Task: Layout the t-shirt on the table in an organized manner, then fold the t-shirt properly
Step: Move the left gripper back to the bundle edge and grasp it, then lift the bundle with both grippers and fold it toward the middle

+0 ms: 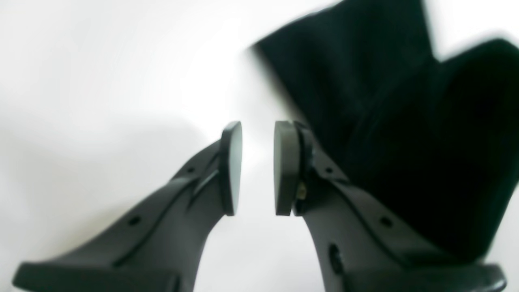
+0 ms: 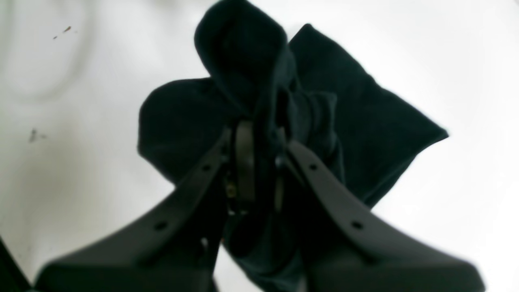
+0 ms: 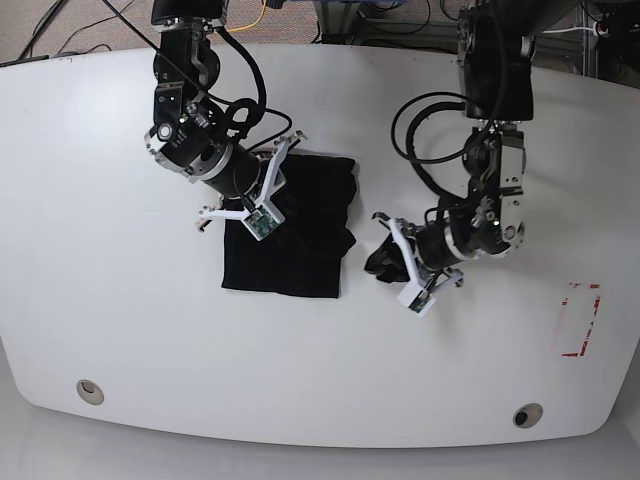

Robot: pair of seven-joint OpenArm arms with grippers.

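Observation:
The black t-shirt (image 3: 310, 240) lies as a folded rectangle on the white table (image 3: 120, 300), left of centre. My right gripper (image 3: 272, 200) is over its upper left part. In the right wrist view the right gripper (image 2: 261, 162) is shut on a bunched fold of the t-shirt (image 2: 365, 121), which is lifted around the fingers. My left gripper (image 3: 376, 264) is just off the t-shirt's right edge. In the left wrist view the left gripper (image 1: 257, 166) is open by a narrow gap and empty, with the t-shirt (image 1: 405, 121) to its right. The chest print is hidden.
A red tape rectangle (image 3: 580, 320) is at the table's right side. Two metal-ringed holes (image 3: 90, 390) (image 3: 527, 413) sit near the front edge. Cables hang from both arms at the back of the table.

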